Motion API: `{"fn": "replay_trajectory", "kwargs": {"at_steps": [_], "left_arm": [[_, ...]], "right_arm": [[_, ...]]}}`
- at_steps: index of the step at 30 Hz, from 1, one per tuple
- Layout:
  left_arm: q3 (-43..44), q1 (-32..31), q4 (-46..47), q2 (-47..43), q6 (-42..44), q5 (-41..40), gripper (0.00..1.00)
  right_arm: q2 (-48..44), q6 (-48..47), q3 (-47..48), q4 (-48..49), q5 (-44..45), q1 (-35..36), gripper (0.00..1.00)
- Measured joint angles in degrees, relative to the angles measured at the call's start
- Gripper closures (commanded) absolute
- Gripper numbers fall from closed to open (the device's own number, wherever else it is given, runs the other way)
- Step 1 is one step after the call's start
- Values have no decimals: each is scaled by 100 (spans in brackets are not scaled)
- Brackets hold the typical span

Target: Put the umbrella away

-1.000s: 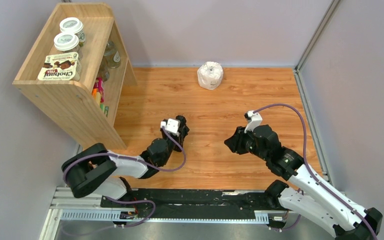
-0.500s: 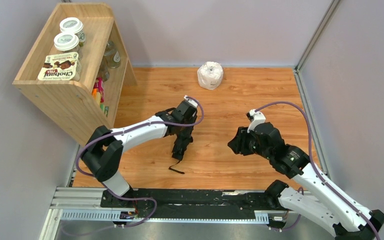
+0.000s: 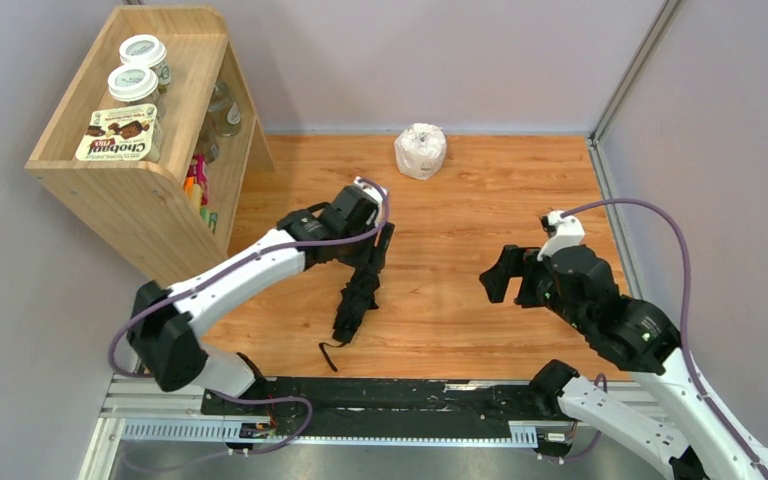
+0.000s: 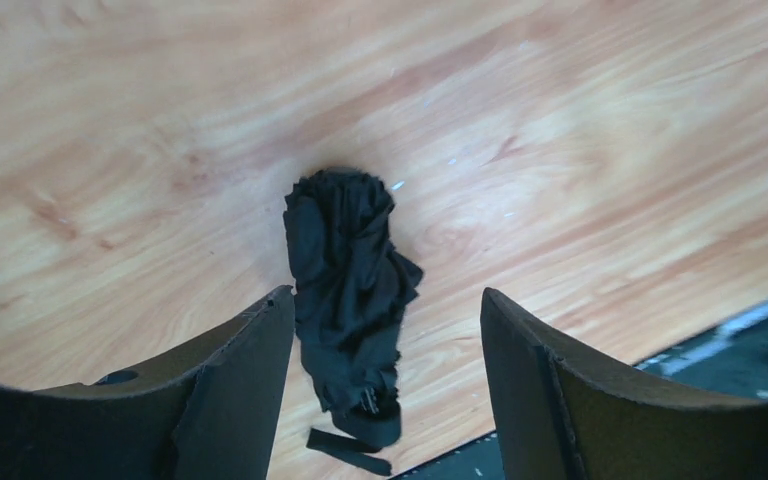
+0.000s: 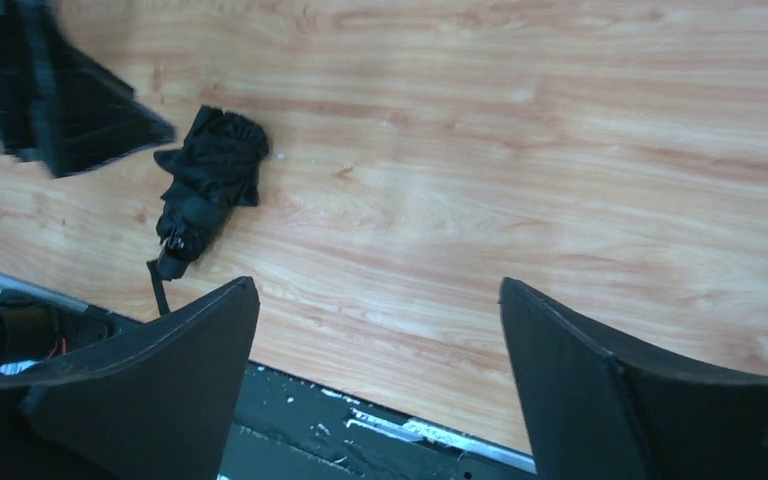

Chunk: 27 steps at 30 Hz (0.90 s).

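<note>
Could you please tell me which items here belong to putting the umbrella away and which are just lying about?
Job: umbrella, lying folded on the table; left gripper above it, jaws open.
Lying about: white wrapped roll; wooden shelf (perhaps the destination) with lidded tubs and a Chobani box.

Wood-grain tabletop [image 3: 480, 190] enclosed by plain grey walls [image 3: 410, 60] at back and both sides. Light wooden shelf unit [image 3: 140, 200] set at far-left corner. Metal rail [image 3: 160, 430] mounted along near edge.
</note>
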Motion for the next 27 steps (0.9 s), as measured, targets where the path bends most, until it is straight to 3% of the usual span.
{"fn": "replay_trajectory", "kwargs": {"at_steps": [9,17,21,27], "left_arm": [[1259,0,-356,-2406,254,188,31],[1274,0,540,-4472,669,496,32],[1143,0,973,-5163,874,704,33],[1130,0,1191,-5484,1034,898,33]], "right_arm": [[-101,-24,1497,-970,1274,0,0],[-1123,-671,2260,-872,1967,0,0],[-1421,-977,2682,-695,2332,-2,0],[-1438,-1246,2798,-490,2557,-15,0]]}}
